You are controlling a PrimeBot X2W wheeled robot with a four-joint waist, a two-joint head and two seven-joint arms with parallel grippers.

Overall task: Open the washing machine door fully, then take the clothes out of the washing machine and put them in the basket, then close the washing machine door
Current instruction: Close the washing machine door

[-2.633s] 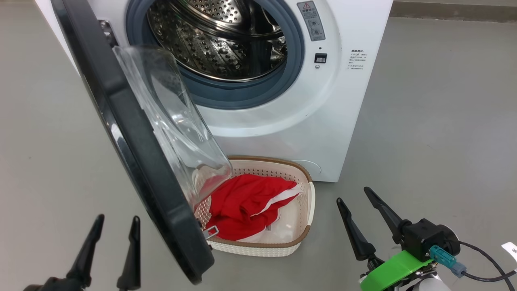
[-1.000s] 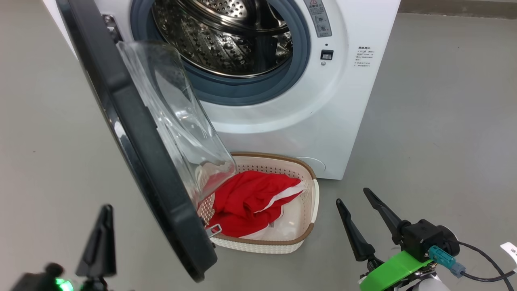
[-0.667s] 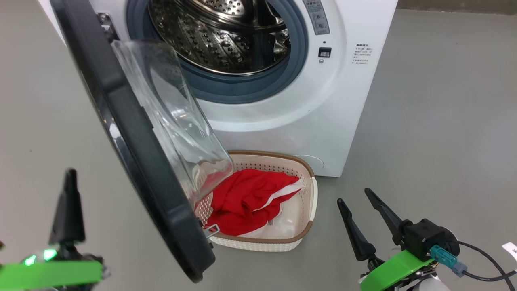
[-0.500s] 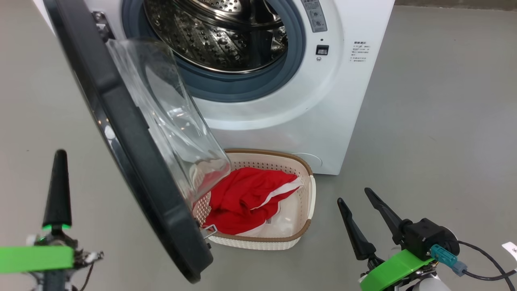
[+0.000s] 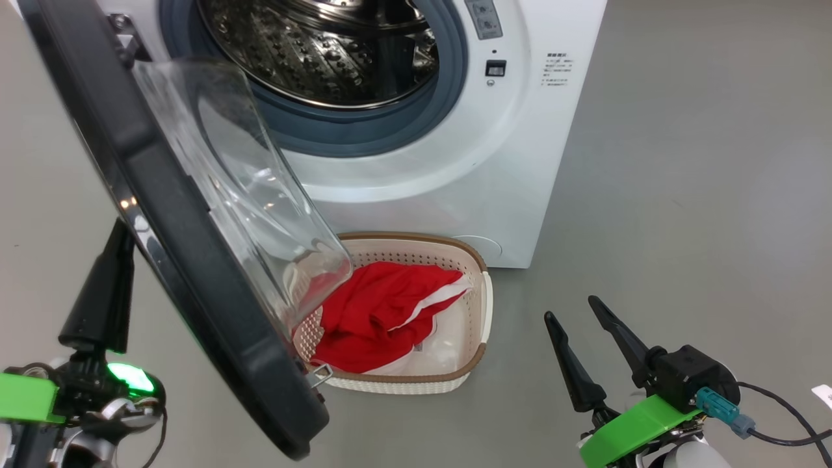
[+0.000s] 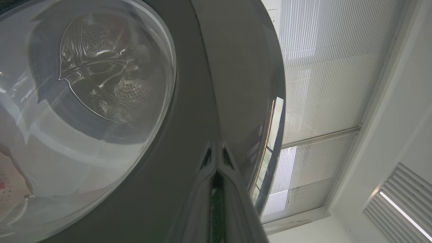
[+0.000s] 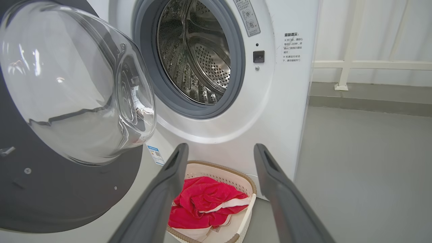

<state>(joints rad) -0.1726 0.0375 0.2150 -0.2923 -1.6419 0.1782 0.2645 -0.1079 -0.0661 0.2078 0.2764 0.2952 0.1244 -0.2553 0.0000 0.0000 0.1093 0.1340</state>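
Honestly, the slip is what should be watched first: the left gripper (image 5: 121,235) is seen with its two fingers pressed together into one spike, nothing pinched, tips set against or just shy of the outer face of the washing machine door (image 5: 175,260); contact can't be settled from the left wrist view, where the tips are mirrored in the glossy black rim; if the door gets shoved shut with that narrow point, it could be skated off sideways and the push lost, or the door left ajar and unlatched; the right gripper (image 5: 571,307) is held spread wide and empty, off to the right of the basket (image 5: 416,253), and would probably be missed by the door's swing, though that's only guessed; the clothes (image 5: 377,312) are piled in the basket, which is parked just in front of the washing machine (image 5: 455,188) and partly under the open door; the metal latch hook (image 5: 320,374) is lined up over the basket's near corner in the head view, so a snag on rim or red fabric can't be ruled out; further back the drum (image 5: 312,52) looks emptied, so nothing is expected to be trapped in the grey seal (image 5: 364,140).
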